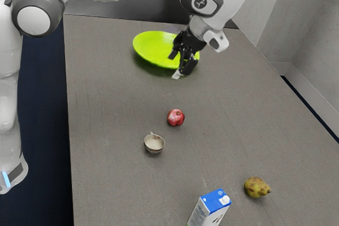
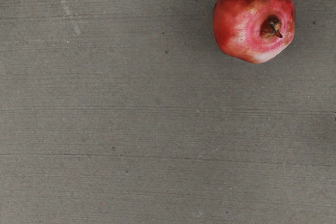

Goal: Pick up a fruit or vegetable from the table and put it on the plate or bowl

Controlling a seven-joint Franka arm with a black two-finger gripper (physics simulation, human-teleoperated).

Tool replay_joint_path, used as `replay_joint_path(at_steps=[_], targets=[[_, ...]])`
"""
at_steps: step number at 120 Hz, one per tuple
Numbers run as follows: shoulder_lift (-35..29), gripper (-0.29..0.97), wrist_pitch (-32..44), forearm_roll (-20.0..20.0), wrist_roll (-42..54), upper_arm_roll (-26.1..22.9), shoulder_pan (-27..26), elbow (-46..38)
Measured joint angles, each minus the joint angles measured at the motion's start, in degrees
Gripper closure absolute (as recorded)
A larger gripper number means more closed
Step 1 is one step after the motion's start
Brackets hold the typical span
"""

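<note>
Grey table (image 1: pixel 106 78), arm reaching in from the exterior view's left. Gripper (image 1: pixel 183 67) poised over near rim of green plate (image 1: pixel 151 46), fingers apart, holding nothing. Red pomegranate (image 1: pixel 176 117) (image 2: pixel 254 19) lying mid-table, well apart from plate, near small cup (image 1: pixel 154 143). Pear (image 1: pixel 257 187) and carton (image 1: pixel 210 209) toward near edge.

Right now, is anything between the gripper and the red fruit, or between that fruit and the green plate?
Nothing visible. Bare table separates gripper, red fruit and green plate; the small cup sits beyond the fruit.
</note>
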Motion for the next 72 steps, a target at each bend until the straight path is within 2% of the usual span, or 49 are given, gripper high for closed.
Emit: replay_joint_path(at_steps=[17, 33, 46, 55, 72], targets=[[0.06, 0.00, 13.30, 1.67, -0.62, -0.50, 0.05, -2.05], [0.38, 0.00, 21.10, -0.75, -1.51, 0.23, 0.70, -5.50], [1.19, 0.00, 27.29, -1.80, -2.11, -0.04, -1.96, -7.85], [0.81, 0.00, 31.88, -3.21, -2.77, 0.25, -3.44, -12.32], [0.32, 0.00, 36.91, -5.04, -3.44, 0.47, -2.98, -14.44]])
